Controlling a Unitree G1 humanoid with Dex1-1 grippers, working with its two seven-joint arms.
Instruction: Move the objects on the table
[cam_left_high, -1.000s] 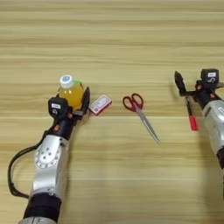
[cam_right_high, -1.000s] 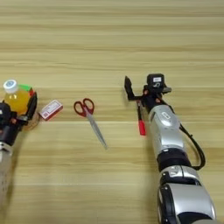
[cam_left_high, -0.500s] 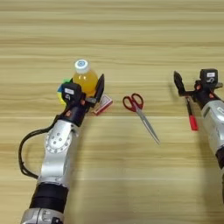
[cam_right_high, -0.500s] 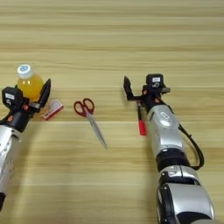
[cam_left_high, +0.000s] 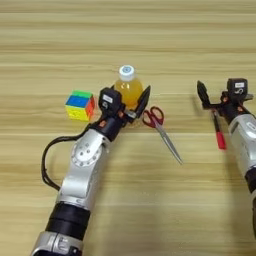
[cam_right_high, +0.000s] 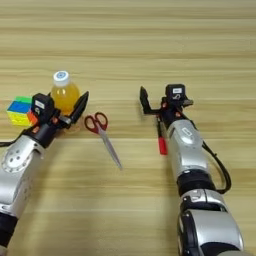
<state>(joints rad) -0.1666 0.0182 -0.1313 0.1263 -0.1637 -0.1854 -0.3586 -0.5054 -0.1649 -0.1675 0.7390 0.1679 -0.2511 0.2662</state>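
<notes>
**Q:** How should I handle the step I'm on with the left arm?

**A:** Start at your left gripper (cam_left_high: 128, 96). Its two black fingers are closed on the juice bottle (cam_left_high: 127, 84), with it upright between them. You seem to be carrying that bottle. To do it well, keep the round body firmly between the fingers. A tall bottle is likely to tip if you let go before it stands firmly.

**Q:** Is the gripper holding it yet?

**A:** Yes, it reads as closed on the bottle. The right-hand finger (cam_left_high: 145, 98) crosses the bottle's edge in the view.

**Q:** What's around the gripper that I should mind?

**A:** The puzzle cube (cam_left_high: 80, 105) sits just off the gripper's left side, close to its wrist. The scissors (cam_left_high: 161, 129) lie just past its right-hand finger. Their red handles are nearest to it and their blades point away, toward you. Swinging right could knock those handles, so keep the motion straight.

**Q:** And the other arm?

**A:** Your right gripper (cam_left_high: 219, 98) is well off to the right, held still low above the table (cam_left_high: 150, 40). Its fingers are parted and it holds nothing. The red pen (cam_left_high: 218, 135) lies right by it, running back alongside the forearm. Leave that arm parked for now.
</notes>
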